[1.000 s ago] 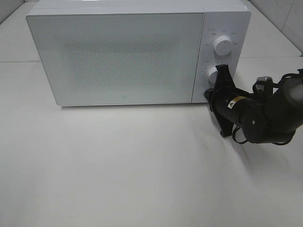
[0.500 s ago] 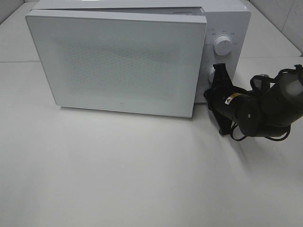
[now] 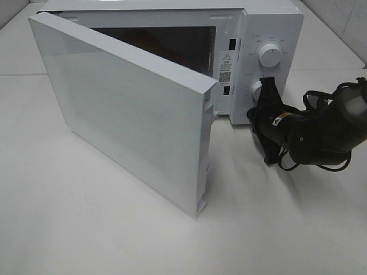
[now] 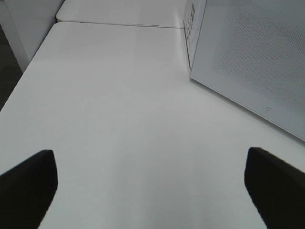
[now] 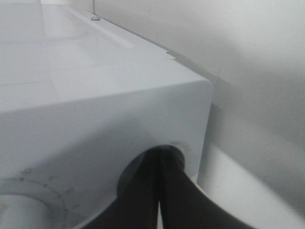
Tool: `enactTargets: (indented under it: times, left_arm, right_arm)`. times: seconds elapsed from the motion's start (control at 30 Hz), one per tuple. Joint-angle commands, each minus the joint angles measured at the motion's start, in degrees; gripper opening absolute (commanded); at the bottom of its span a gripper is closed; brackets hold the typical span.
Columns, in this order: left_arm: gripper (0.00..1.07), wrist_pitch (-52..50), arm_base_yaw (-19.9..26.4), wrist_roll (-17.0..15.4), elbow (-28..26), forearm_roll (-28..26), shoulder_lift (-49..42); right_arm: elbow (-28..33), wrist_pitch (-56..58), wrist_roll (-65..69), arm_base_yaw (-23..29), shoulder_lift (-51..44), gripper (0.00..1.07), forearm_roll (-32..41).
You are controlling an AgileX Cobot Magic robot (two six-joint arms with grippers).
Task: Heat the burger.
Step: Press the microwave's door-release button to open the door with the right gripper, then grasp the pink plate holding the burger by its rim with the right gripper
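The white microwave (image 3: 269, 23) stands at the back of the table with its door (image 3: 132, 109) swung out toward the front. A dim brown rounded shape (image 3: 143, 40) in the dark cavity looks like the burger. My right gripper (image 3: 266, 86) is shut, its tips pressed against the lower knob (image 3: 255, 89) under the upper dial (image 3: 269, 54). In the right wrist view the shut fingers (image 5: 143, 200) reach into a round recess in the panel. My left gripper (image 4: 152, 191) is open over bare table beside the door (image 4: 252, 57) and is out of the high view.
The open door juts far over the white table (image 3: 114, 229), its free edge (image 3: 203, 149) near the middle. The right arm (image 3: 321, 134) reaches in over the table from the right to the microwave. A white wall (image 5: 248, 71) rises behind the microwave.
The microwave door has swung from shut to wide open. The right gripper has stayed shut at the lower knob, with the arm shifting only slightly.
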Motion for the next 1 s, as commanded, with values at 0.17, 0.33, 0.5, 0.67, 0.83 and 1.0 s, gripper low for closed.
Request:
enactTargets:
  times: [0.17, 0.33, 0.5, 0.67, 0.83, 1.0]
  left_arm:
    - [1.01, -0.17, 0.11, -0.11, 0.11, 0.34, -0.86]
    - [1.01, -0.17, 0.11, -0.17, 0.11, 0.34, -0.86]
    - [1.01, -0.17, 0.11, -0.17, 0.11, 0.34, -0.86]
    - [1.01, -0.17, 0.11, -0.17, 0.11, 0.34, -0.86]
    - [1.01, -0.17, 0.11, -0.17, 0.11, 0.34, -0.86]
    - [1.01, -0.17, 0.11, -0.17, 0.11, 0.34, -0.86]
  right_arm:
    - [0.17, -8.31, 2.75, 0.8, -0.74, 0.0, -0.23]
    - [1.09, -7.62, 3.38, 1.38, -0.74, 0.0, -0.46]
    - [2.86, -7.33, 3.38, 1.38, -0.74, 0.0, -0.63]
    - [4.76, -7.28, 3.44, 2.06, -1.38, 0.0, 0.0]
    - [5.21, -7.22, 3.9, 2.06, -1.66, 0.0, -1.03]
    - [6.93, -7.28, 2.64, 2.06, -3.38, 0.0, -0.74]
